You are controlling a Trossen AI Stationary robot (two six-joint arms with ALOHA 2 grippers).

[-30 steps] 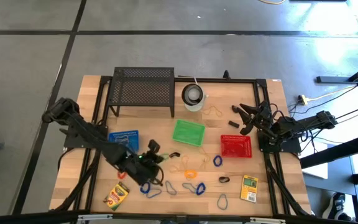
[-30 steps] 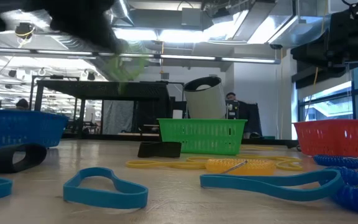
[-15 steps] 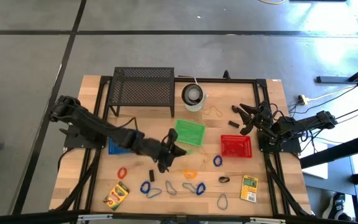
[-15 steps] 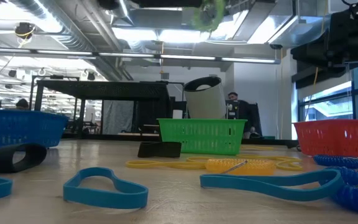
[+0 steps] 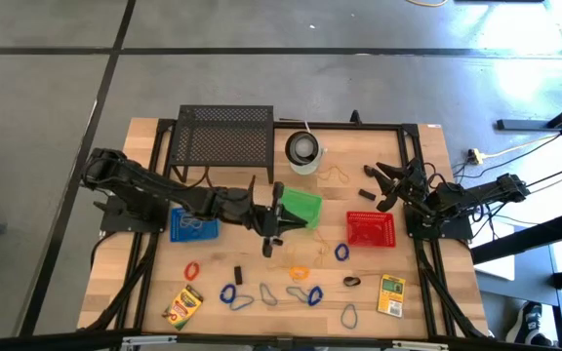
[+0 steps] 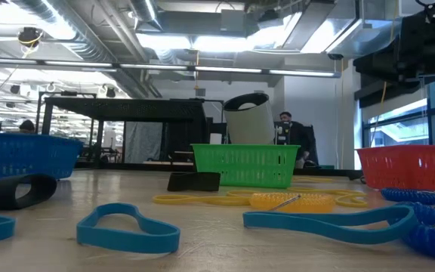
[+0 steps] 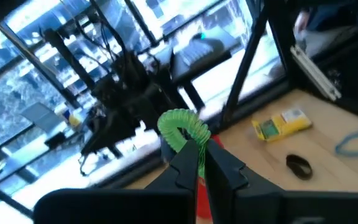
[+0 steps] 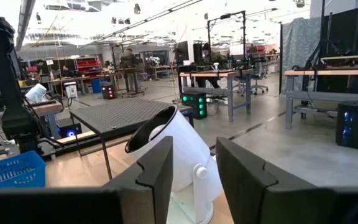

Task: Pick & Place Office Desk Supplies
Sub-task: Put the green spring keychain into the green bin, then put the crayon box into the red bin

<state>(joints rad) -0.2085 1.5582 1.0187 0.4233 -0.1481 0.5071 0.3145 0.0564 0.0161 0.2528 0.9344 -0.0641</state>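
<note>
On the left side of the wooden table (image 5: pixel 144 283), the small blue plastic mesh basket (image 5: pixel 193 223) sits in front of the black mesh rack (image 5: pixel 224 139). The left arm reaches across it toward the middle. Its end effector (image 5: pixel 277 216) is closed on a green coiled loop (image 7: pixel 180 126), pinched between the tips and carried clear of the table, at the near-left edge of the small green plastic mesh basket (image 5: pixel 299 208).

The step in hand appears to be the carry: a green item brought to the matching green basket. The next move likely calls for centring the tips over the basket's opening, lowering a little, then parting the fingers so the coil drops inside and not on the rim.

Loose supplies wait on the table nearer the front edge: a red loop (image 5: pixel 191 269), a small black clip (image 5: pixel 239 274), blue loops (image 5: pixel 228 292), an orange loop (image 5: pixel 300 272), and a yellow-green crayon box (image 5: pixel 182 306) at the front left. A white round cup-like container (image 5: pixel 302 149) stands at the back.

Further right is the small red plastic mesh basket (image 5: pixel 371 229), with a second yellow-green box (image 5: pixel 391 294) near the front. The right end effector (image 5: pixel 390 184) waits at the right edge, behind the red basket, fingers parted and holding nothing.
</note>
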